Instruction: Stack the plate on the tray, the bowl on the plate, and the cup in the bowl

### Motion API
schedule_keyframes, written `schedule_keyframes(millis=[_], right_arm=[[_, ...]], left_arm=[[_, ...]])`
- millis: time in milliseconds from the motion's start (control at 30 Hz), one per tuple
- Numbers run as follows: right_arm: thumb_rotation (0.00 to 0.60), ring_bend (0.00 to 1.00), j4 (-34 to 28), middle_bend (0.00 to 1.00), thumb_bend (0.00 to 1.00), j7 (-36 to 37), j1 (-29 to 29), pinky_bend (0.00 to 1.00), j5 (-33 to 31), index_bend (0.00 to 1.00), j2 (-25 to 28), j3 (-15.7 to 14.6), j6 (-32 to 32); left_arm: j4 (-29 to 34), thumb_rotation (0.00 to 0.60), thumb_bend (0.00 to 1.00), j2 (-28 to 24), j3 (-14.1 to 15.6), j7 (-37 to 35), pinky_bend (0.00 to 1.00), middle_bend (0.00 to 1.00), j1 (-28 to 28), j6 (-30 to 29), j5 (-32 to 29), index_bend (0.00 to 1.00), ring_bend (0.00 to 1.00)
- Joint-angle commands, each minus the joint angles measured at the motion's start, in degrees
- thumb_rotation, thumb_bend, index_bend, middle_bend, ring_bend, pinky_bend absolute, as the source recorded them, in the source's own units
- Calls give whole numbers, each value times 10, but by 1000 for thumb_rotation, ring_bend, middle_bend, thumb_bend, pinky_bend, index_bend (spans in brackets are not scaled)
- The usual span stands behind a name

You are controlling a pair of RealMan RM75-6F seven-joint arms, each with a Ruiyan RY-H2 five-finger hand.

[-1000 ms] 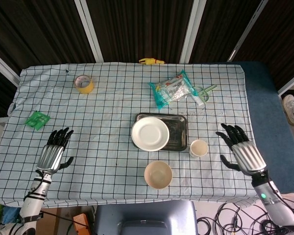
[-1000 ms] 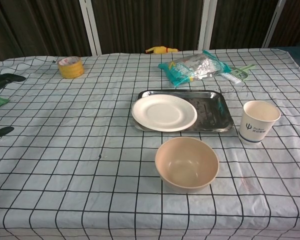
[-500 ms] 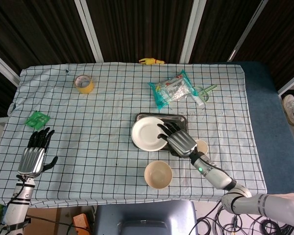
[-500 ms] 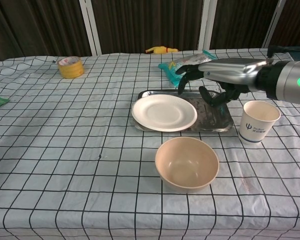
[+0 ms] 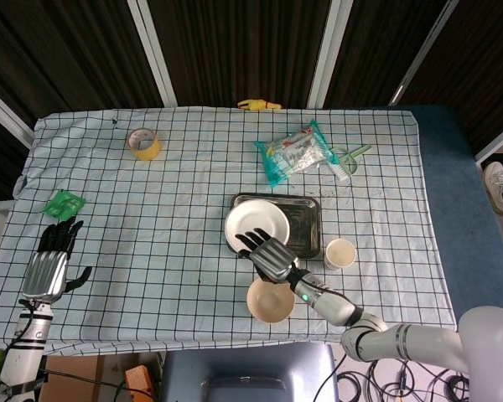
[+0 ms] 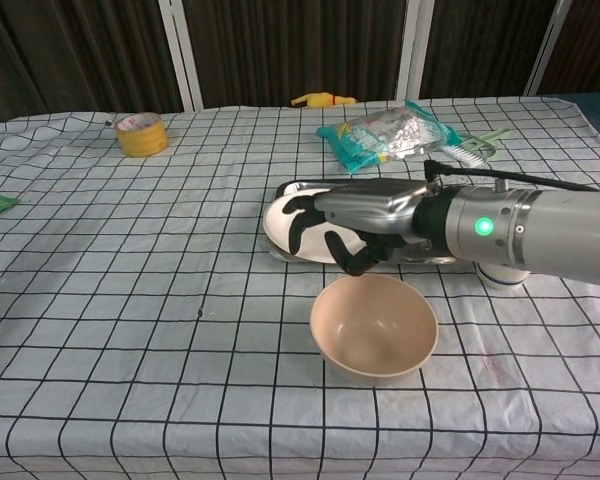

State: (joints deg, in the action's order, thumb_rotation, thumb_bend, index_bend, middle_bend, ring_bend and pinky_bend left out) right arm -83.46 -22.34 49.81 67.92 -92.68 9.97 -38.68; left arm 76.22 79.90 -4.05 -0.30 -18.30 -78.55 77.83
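The bowl [image 5: 271, 299] sat at six o'clock of the tray [image 5: 306, 227], whose left half carried the plate [image 5: 253, 223]. The right hand [image 5: 269, 255] was closing on the plate's rim; the left hand [image 5: 48, 266] hung idle, released. Next likely: placing the plate on the tray.

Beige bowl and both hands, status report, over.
Right hand closing on white plate's rim. Left hand open at table edge. Beige bowl untouched on cloth. Path clear.

No legible text, label or brand on anything in either view.
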Motion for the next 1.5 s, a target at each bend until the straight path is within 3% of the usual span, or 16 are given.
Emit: schedule_keyframes(millis=[33, 700, 1300, 1500], right_arm=[[600, 0, 0, 0, 899, 2, 4, 0, 2, 257, -3, -7, 0], [600, 0, 22, 0, 900, -56, 19, 0, -47, 282, -14, -41, -19], [600, 0, 29, 0, 901, -52, 21, 0, -62, 270, -3, -48, -38], [600, 0, 10, 0, 900, -26, 14, 0, -36, 254, 11, -49, -50]], left_arm=[[-1, 600, 306, 0, -2, -1, 0, 0, 0, 5, -1, 0, 0], [-11, 600, 306, 7, -10, -11, 0, 0, 3, 20, 7, 0, 0], [-14, 600, 305, 10, -16, -9, 0, 0, 5, 27, 12, 0, 0], [-15, 600, 304, 12, -17, -10, 0, 0, 5, 29, 13, 0, 0]])
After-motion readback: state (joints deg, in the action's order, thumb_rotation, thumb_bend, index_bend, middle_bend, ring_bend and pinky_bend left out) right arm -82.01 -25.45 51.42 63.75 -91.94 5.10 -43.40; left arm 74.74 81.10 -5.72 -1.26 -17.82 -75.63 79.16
